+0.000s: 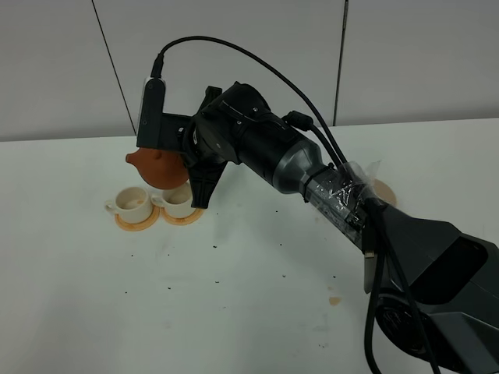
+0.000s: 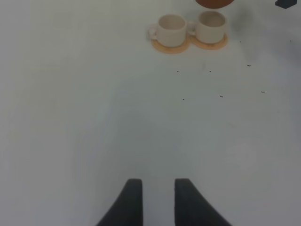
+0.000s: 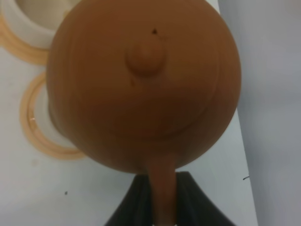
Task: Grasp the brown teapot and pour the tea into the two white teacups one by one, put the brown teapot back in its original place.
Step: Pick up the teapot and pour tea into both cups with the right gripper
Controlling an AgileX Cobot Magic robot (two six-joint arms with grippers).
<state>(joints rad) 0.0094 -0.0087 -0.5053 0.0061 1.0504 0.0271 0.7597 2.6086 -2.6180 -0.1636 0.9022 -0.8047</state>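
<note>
Gripping the brown teapot (image 3: 141, 84) by its loop handle, right gripper (image 3: 162, 201) clamped tight. Clay looks rigid, brittle, matte; handle's the safest hold.

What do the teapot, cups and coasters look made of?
Brown teapot: likely unglazed clay, matte reddish-brown, no glare. White teacups: probably glazed ceramic, smooth cream surface. Orange coasters: unclear, perhaps wood or cork; flat, dull.

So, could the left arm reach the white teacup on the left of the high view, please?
Probably yes: bare table lies between the left gripper and that teacup. The brown teapot, held by the right gripper, hangs close by, so it could crowd the approach.
</note>
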